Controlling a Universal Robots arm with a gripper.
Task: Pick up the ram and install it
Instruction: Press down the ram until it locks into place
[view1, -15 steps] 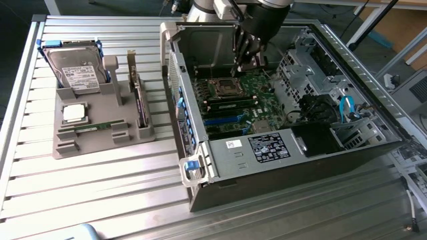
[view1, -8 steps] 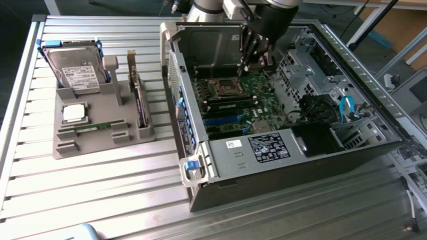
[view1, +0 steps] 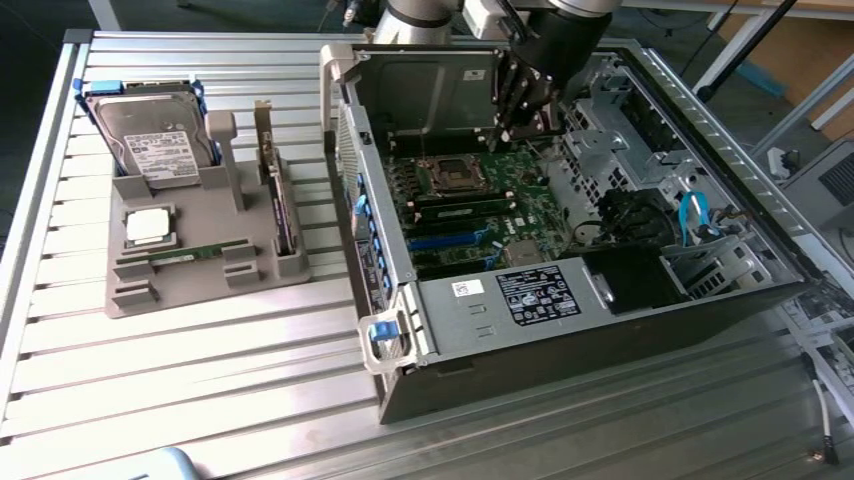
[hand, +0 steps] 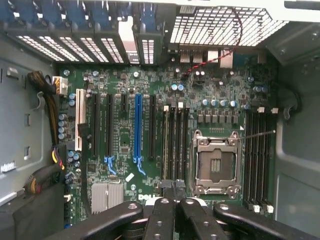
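The closed pincer (view1: 505, 128) hangs over the green motherboard (hand: 125, 135) inside the metal case (view1: 441, 330). A thin green ram (view1: 198, 252), a narrow stick, lies in the grey holder (view1: 200, 290) on the ribbed worktop (view1: 200, 370).

one open computer case (view1: 534, 300), one hard drive (view1: 150, 140), one ram stick (view1: 198, 252), one processor chip (view1: 148, 226)

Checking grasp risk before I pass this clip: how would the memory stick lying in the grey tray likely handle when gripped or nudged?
The memory stick looks like a thin, flat board, so probably stiff and light. It lies low in a slot of the grey tray, so a nudge likely won't roll or tip it. Its narrow edges probably give the gripper little to hold, and its small chips suggest fragility.
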